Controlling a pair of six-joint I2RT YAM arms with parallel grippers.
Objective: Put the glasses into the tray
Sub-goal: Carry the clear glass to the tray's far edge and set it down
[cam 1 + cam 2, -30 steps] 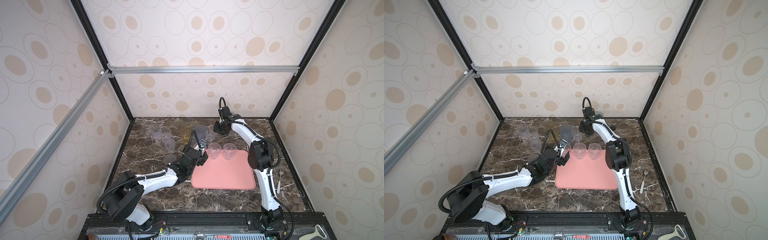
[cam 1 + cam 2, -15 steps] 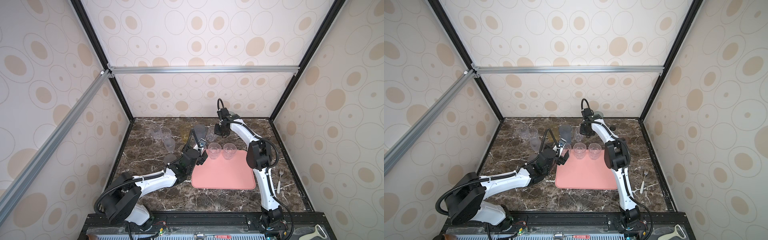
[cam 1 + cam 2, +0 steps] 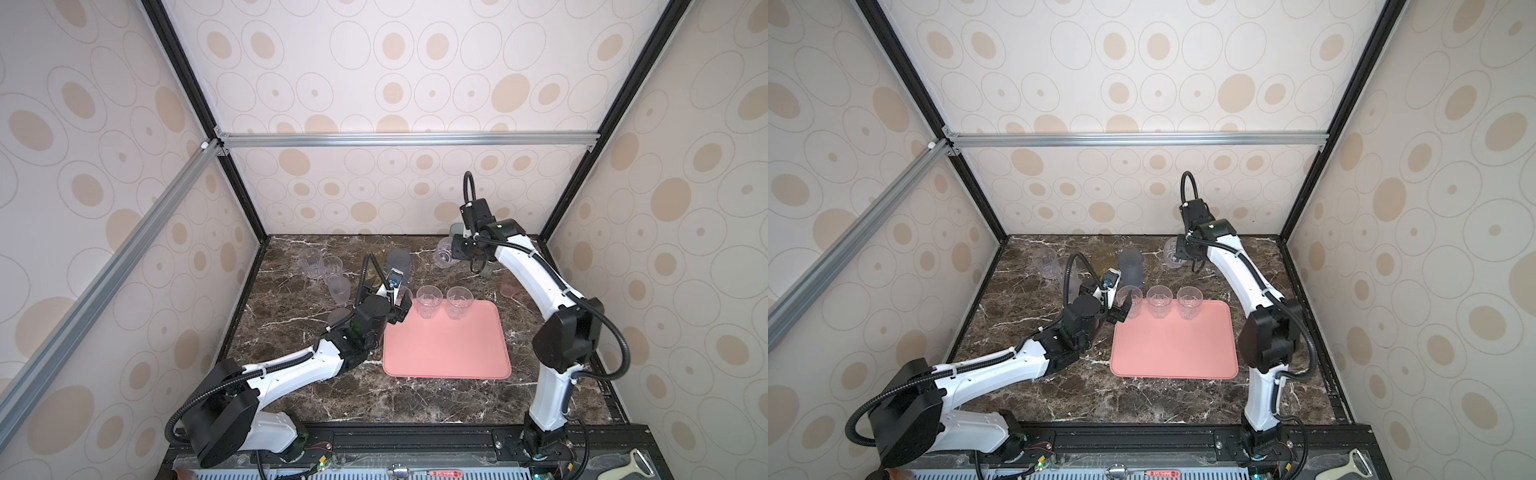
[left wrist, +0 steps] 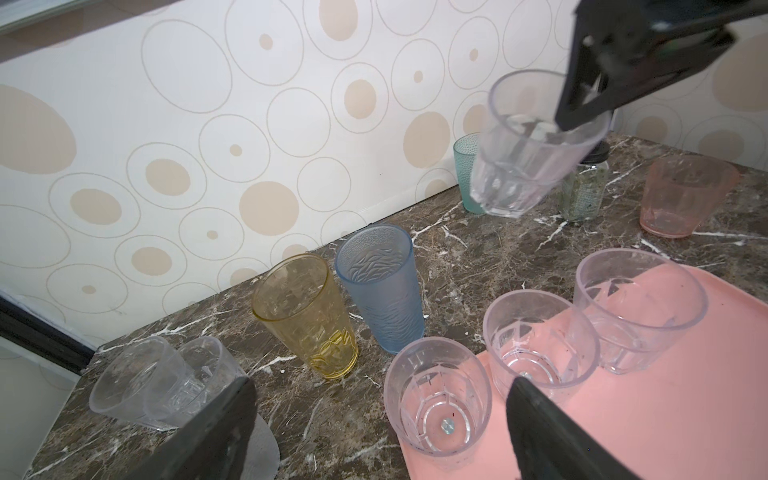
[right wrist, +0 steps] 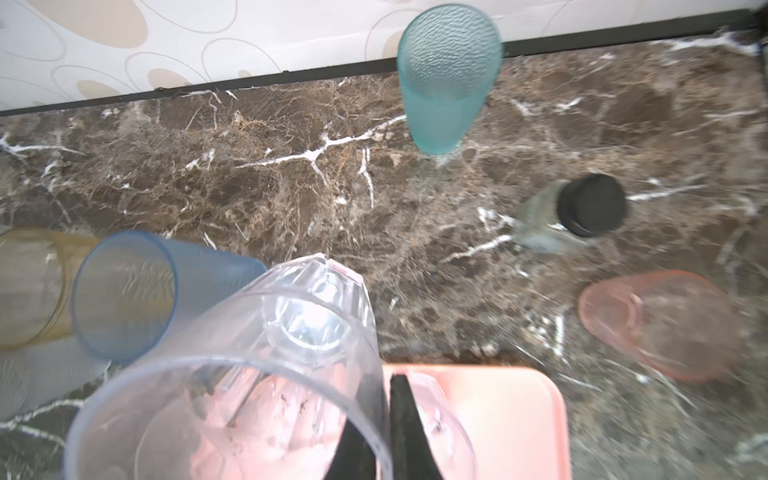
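Mid-carry, the right gripper, clenched on the rim of a clear faceted glass, holds it tilted above the table behind the tray; next it must level and lower it onto bare tray, while the left gripper hangs released.

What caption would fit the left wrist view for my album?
Right tool holds a clear faceted glass aloft by its rim; three clear glasses line the pink tray's edge.
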